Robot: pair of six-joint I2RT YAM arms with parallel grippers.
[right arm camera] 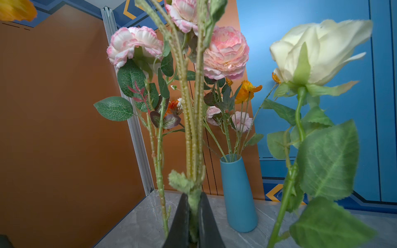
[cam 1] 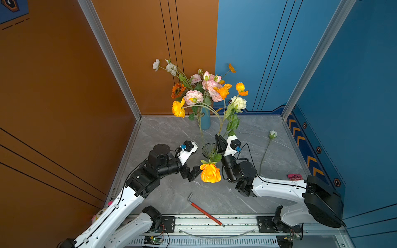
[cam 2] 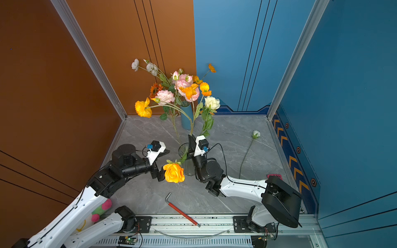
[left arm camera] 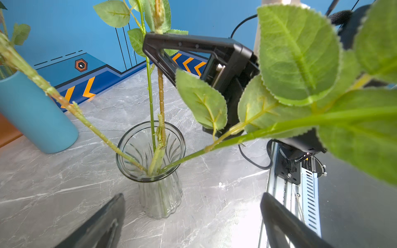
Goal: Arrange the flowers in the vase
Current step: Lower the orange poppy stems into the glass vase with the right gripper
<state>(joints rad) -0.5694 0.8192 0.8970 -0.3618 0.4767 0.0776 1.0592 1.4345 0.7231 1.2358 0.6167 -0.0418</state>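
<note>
Poppy stem (right arm camera: 189, 139): pinched by jaws of right gripper (right arm camera: 194, 198), foot inside glass vase (left arm camera: 161, 197). Left gripper (left arm camera: 192, 195): jaws spread, empty. Step: seating stem. Next, likely: release, fetch rosebud (cam 1: 273, 134).

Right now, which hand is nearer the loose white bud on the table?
Right. From the white bud, the right hand is above the glass vase; the left hand sits beyond it.

Leaning flower stems (left arm camera: 150, 96) and the right gripper (cam 1: 218, 138), clamped on one, crowd the glass vase's (cam 1: 208, 150) mouth; an orange rose (cam 1: 210, 172) hangs across its near side. Bare table (cam 1: 163, 133) lies between vase and orange wall; a loose flower (cam 1: 272, 134) crosses the right
</note>
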